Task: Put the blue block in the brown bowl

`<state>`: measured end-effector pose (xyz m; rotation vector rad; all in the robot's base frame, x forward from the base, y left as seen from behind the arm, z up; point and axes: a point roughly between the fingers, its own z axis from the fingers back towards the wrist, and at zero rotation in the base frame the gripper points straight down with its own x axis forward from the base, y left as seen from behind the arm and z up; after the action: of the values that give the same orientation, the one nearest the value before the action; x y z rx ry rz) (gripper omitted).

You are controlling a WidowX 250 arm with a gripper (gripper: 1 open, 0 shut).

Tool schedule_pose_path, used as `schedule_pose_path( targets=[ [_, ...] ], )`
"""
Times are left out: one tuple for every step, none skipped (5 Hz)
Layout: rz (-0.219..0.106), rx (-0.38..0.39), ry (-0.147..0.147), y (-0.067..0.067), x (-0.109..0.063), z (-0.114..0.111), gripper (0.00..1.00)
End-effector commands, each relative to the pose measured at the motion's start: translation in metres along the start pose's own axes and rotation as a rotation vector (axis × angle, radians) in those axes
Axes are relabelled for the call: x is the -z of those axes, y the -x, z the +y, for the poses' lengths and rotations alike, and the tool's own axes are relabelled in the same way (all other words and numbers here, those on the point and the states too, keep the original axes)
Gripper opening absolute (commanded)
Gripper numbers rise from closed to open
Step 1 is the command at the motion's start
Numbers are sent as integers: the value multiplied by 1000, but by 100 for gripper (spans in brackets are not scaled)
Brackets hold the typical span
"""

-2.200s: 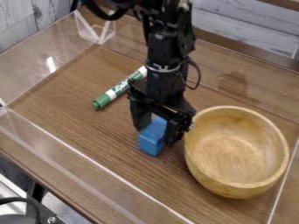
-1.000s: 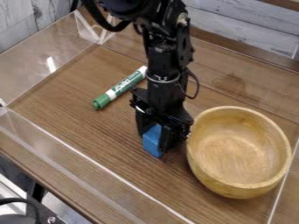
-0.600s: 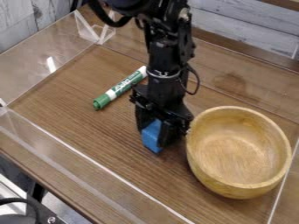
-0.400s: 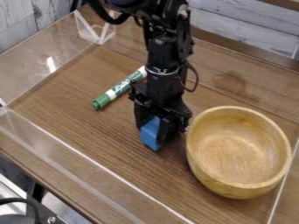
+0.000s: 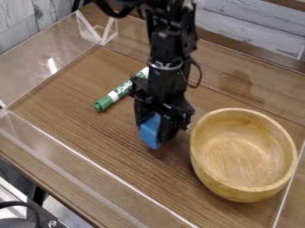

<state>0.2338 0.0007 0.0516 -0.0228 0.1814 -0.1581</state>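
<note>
Clamped on the blue block [image 5: 150, 134], as far as the dark fingers let me see, the jaws of the gripper [image 5: 162, 119] are drawn together around its upper part, with the lower part showing beneath them. From the fingertips the block points downward, its long axis running roughly up and down in the view and leaning a little; how its far end sits between the fingers is hidden. Just beside the jaws, on the side toward the right edge of the view, lies the brown bowl [image 5: 244, 158], its near rim close to the block but with the block outside it. That sideways relation is what the coming move turns on: the block probably needs more height to pass over the thick rim, then a short shift across until it is over the hollow. Only the one arm is at work, so there is no choice of reach. Behind the jaws and off to their other side, the green-and-white marker [image 5: 121, 87] lies on the table [image 5: 89, 134], out of the way of that path. Compared with the earlier frames, the block and the fingers show higher in the view, which I take for the start of a lift, while the bowl and the marker keep their places. Whether the block's bottom is free of the wood, I cannot tell.
</note>
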Motion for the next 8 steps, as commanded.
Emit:
schedule_pose_path(
  targets=[
    [-79, -16, -34, -4, -38, 7, 0],
    [-134, -43, -57, -3, -70, 9, 0],
    [-165, -55, -85, -9, -99, 19, 0],
    [-191, -81, -96, -17, -106, 31, 0],
    [-203, -121, -93, -20, -92, 36, 0],
    [-220, -151, -87, -24, -83, 40, 0],
    [-239, -156, -78, -26, -75, 43, 0],
    [-255, -163, -74, -29, -70, 46, 0]
  ],
)
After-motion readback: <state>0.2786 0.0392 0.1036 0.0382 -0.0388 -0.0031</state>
